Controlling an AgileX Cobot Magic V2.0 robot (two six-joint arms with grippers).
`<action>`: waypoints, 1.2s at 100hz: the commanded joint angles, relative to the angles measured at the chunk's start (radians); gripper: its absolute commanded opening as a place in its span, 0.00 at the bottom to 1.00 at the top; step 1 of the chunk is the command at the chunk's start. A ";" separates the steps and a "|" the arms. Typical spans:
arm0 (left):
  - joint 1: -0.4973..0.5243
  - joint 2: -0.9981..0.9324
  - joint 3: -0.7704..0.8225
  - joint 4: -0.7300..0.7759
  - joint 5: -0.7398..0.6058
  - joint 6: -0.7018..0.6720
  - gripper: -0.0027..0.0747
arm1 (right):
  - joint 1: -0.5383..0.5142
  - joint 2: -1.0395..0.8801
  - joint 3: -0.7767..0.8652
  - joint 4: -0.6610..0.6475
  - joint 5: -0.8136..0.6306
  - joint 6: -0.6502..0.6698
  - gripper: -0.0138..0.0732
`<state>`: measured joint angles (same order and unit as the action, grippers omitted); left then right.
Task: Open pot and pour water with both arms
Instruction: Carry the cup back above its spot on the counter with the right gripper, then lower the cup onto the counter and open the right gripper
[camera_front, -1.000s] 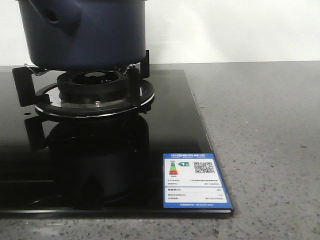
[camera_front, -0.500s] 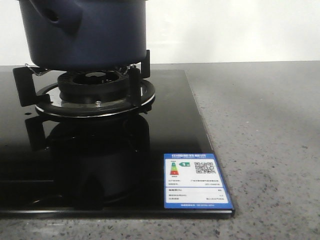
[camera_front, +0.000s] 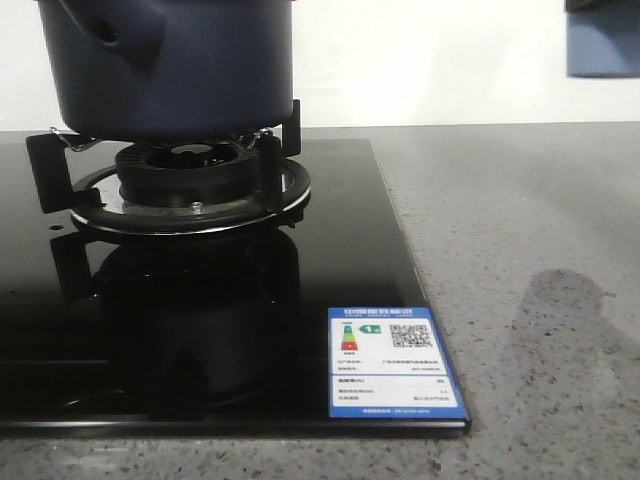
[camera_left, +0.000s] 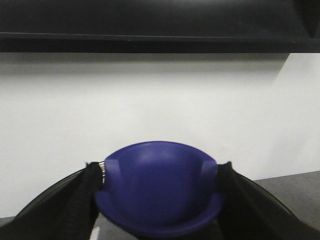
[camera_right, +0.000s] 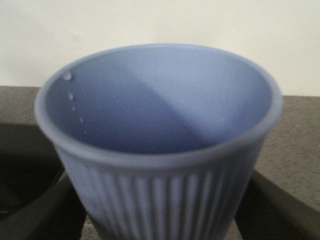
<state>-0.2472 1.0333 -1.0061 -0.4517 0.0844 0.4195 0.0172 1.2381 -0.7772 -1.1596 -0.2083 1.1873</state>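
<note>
Your right gripper (camera_right: 160, 235) grips the cup (camera_right: 160, 145), the left (camera_left: 157, 220) clamps a blue knob (camera_left: 159, 187); next, tip the cup over the pot (camera_front: 170, 65), upper left.

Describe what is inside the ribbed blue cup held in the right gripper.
A few water drops cling to the inner wall of the cup. Its bottom is hidden below the rim, so any water there cannot be seen.

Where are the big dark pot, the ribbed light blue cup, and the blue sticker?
pot (camera_front: 190, 70), front view, on its smooth side wall.
cup (camera_right: 165, 200), right wrist view, on its ribbed outer wall.
sticker (camera_front: 393, 365), front view, on its printed face.
</note>
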 joint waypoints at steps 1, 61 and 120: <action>0.006 -0.026 -0.038 -0.004 -0.099 -0.003 0.56 | -0.021 0.023 -0.025 -0.004 -0.111 -0.019 0.55; 0.006 -0.026 -0.038 -0.004 -0.095 -0.003 0.56 | -0.103 0.164 -0.025 -0.002 -0.261 -0.162 0.55; 0.006 -0.026 -0.038 -0.004 -0.091 -0.003 0.56 | -0.103 0.281 -0.025 0.228 -0.474 -0.391 0.55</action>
<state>-0.2472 1.0333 -1.0061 -0.4517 0.0869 0.4195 -0.0798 1.5264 -0.7772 -1.0431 -0.5760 0.8914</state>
